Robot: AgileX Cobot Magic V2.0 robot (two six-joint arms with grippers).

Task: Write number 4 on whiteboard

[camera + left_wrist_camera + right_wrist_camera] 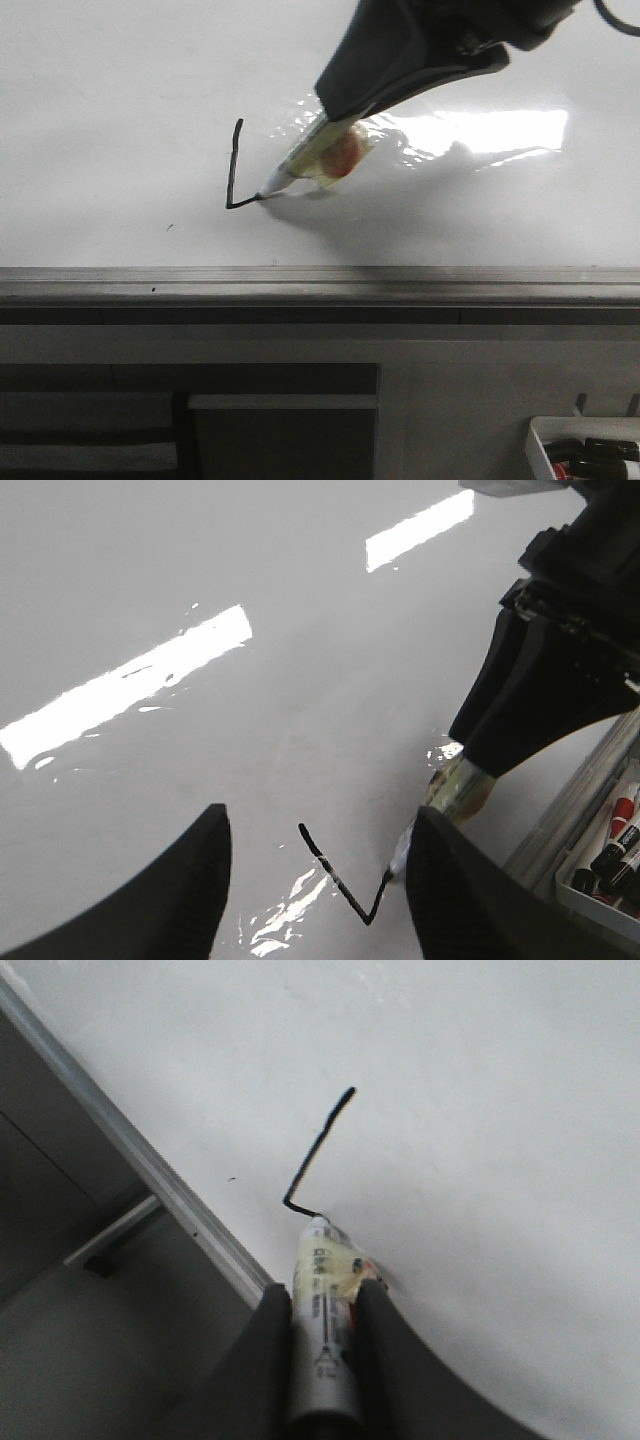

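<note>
The whiteboard lies flat, glossy white, with a grey rail along its near edge. My right gripper is shut on a white marker wrapped in yellowish tape, and it also shows in the front view. The marker tip touches the board. The number 4 shows as a long black stroke with a short bend at its lower end, reaching the tip. My left gripper hovers open over that same line, holding nothing.
A small white tray of markers sits beyond the rail at the front right, also seen in the left wrist view. The right arm hangs over the board close to my left gripper's right finger. Ceiling lights glare on the board.
</note>
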